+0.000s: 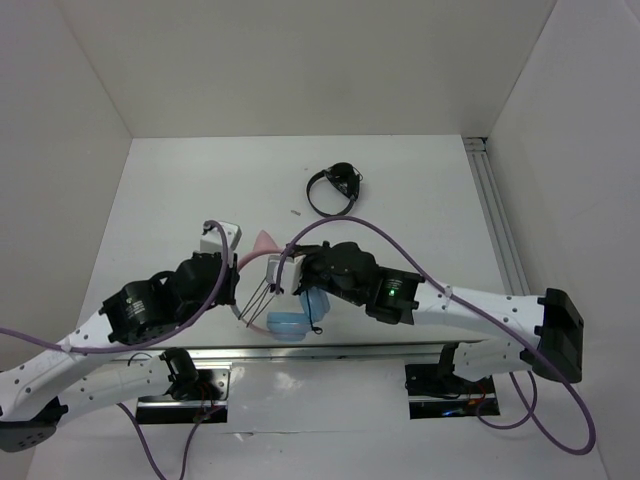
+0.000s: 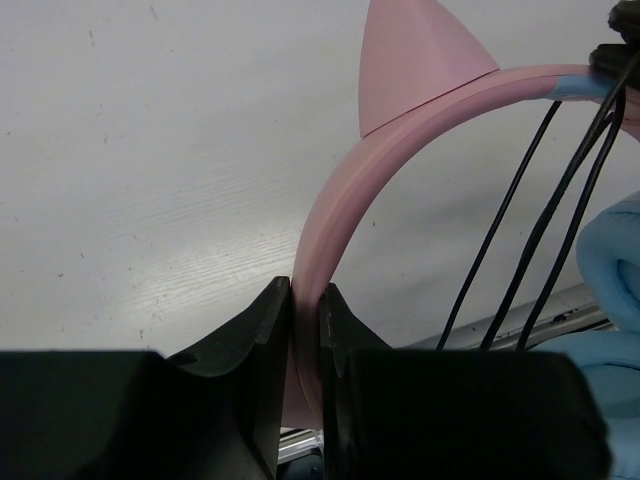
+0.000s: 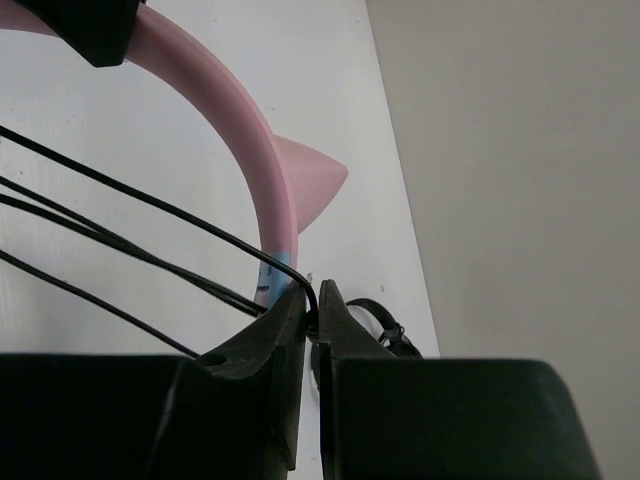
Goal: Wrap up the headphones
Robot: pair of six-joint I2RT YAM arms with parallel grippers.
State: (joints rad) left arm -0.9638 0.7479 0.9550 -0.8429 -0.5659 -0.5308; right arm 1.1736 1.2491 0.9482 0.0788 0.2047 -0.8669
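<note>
Pink plastic fills the narrow gap between the left gripper's [image 2: 306, 300] fingers. They are clamped flat on the headband [image 2: 335, 200], low in the centre of the left wrist view. From there the band arcs to the upper right of the frame, past one cat ear [image 2: 415, 60].

The right gripper [image 3: 312, 312] has its fingers almost together, pinching the thin black cable [image 2: 496, 230] at the bottom centre of its own view, just where the pink band turns blue. Several strands run taut from that pinch toward the left edge of the frame, across the open arc of the band. A light blue earcup [image 2: 612, 260] shows at the right edge of the left wrist view.

From above, the headphones [image 1: 290, 325] sit in the lower centre of the frame, between the two wrists and near the front edge of the table [image 1: 180, 200]. Smaller black headphones [image 1: 335, 187] lie well apart, toward the upper centre.

The wrap looks partly laid, and it depends on tension.
- **Slack:** the cable is thin and smooth, so it could slide out of the pinch. The strands would then go slack and drop off the band.
- **Too much pull:** the band could twist or be dragged out of the left clamp, which grips only a narrow edge.
- **Snagging:** a strand could catch on the cat ear.
- **Collision:** the wrists sit close together, so a wide sweep could knock one against the other.
</note>
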